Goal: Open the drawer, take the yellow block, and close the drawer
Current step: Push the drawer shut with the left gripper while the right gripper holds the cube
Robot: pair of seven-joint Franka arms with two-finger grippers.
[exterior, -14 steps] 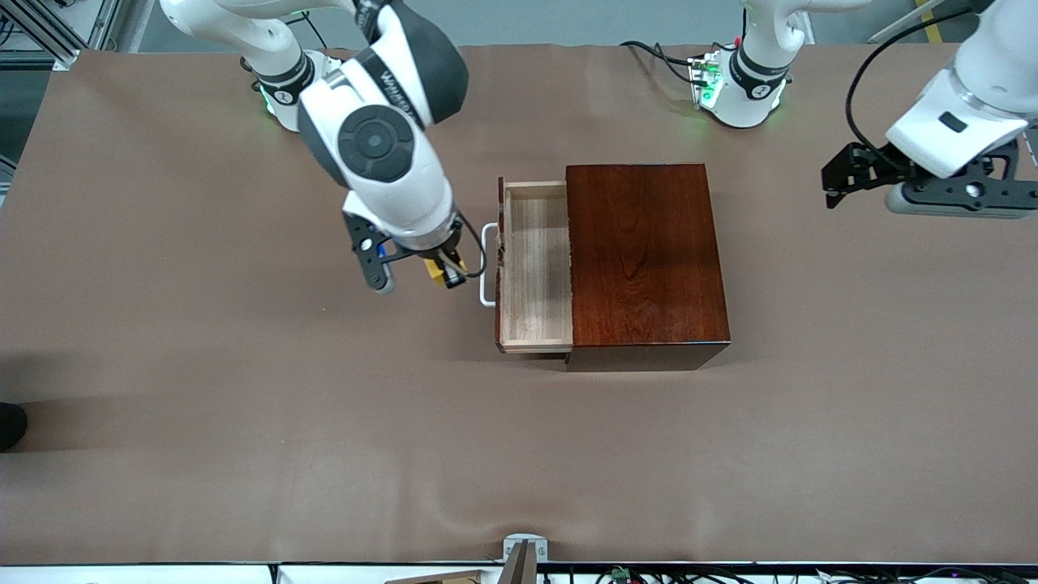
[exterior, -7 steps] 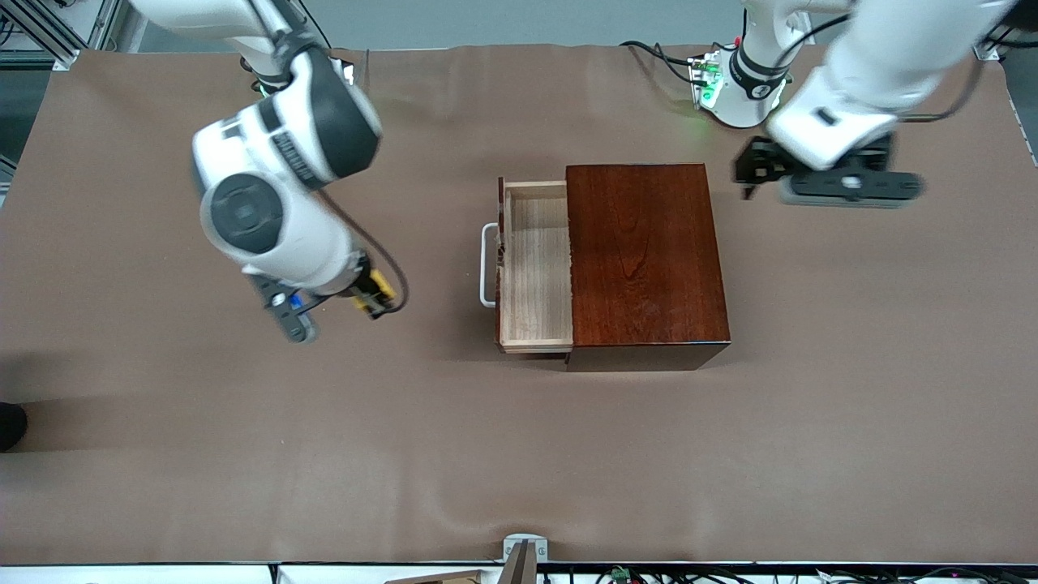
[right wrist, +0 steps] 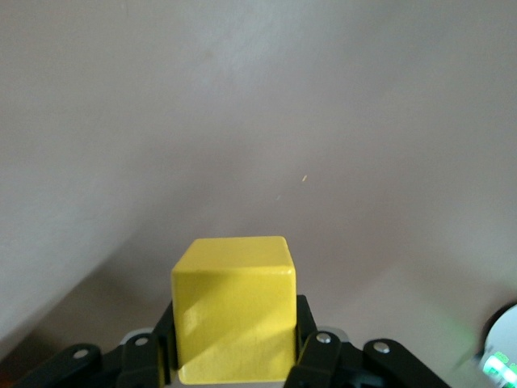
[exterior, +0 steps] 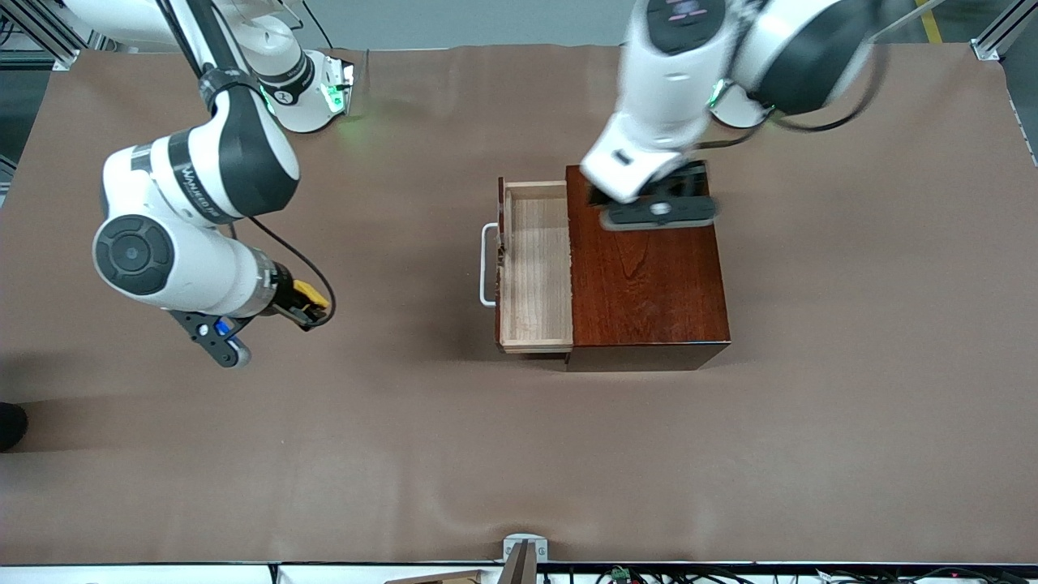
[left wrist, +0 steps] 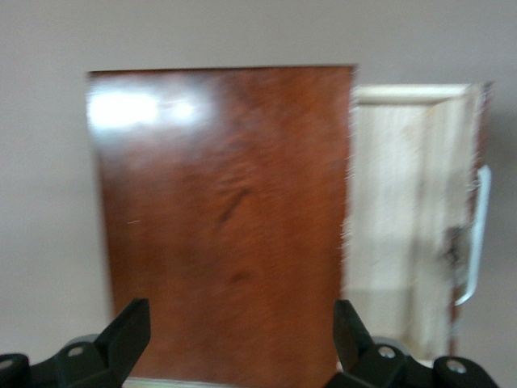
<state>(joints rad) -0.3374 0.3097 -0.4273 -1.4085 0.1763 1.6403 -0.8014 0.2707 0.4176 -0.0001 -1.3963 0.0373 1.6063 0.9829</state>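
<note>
The drawer (exterior: 535, 268) is pulled out of the box (exterior: 645, 264), its handle (exterior: 485, 265) pointing toward the right arm's end. The yellow block (exterior: 310, 291) is clenched in the right hand (exterior: 304, 304) over bare table (exterior: 405, 446). The left hand (left wrist: 241, 343) is spread wide above the box.

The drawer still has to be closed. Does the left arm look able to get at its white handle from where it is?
Probably yes. The left gripper hangs open over the wooden box, and nothing lies between it and the handle on the open drawer. The right gripper, holding the yellow block, is well clear.
</note>
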